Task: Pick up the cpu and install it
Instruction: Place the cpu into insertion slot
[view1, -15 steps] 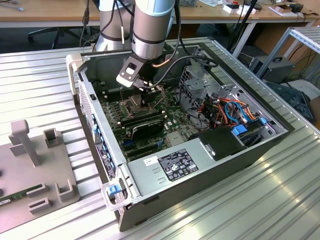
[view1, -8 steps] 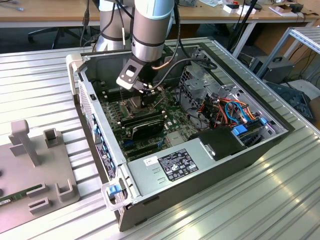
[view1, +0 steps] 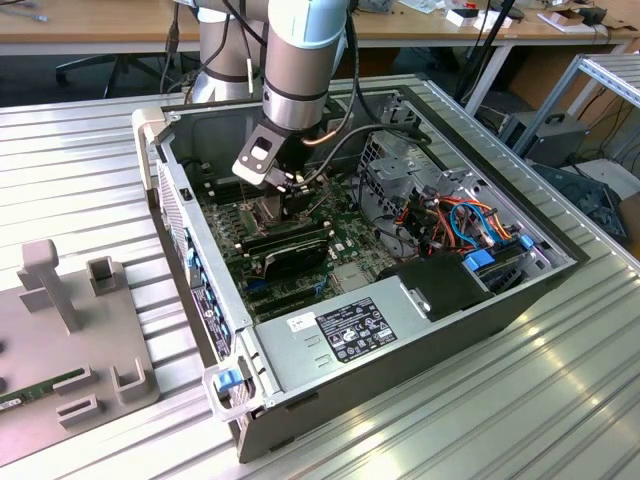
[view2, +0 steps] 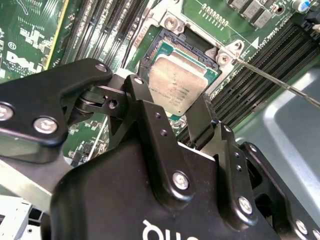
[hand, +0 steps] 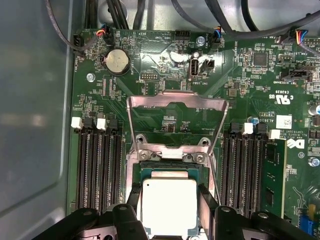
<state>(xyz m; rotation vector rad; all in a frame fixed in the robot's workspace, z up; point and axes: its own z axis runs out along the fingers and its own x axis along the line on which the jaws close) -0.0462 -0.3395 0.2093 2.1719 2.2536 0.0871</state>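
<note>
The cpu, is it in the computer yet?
Done: the cpu is picked up, clamped in the jaws. In hand: it is right over the socket; whether it is seated I cannot tell. Left: the jaws have not let go, and the hinged metal frame stands open.

Lighting's bright and even, coming from overhead. The ribbed counter (view1: 520, 400) shines in pale streaks, the chip (hand: 169, 207) glares almost white in the first wrist view, and the computer case (view1: 420, 350) is shadowy inside.
</note>
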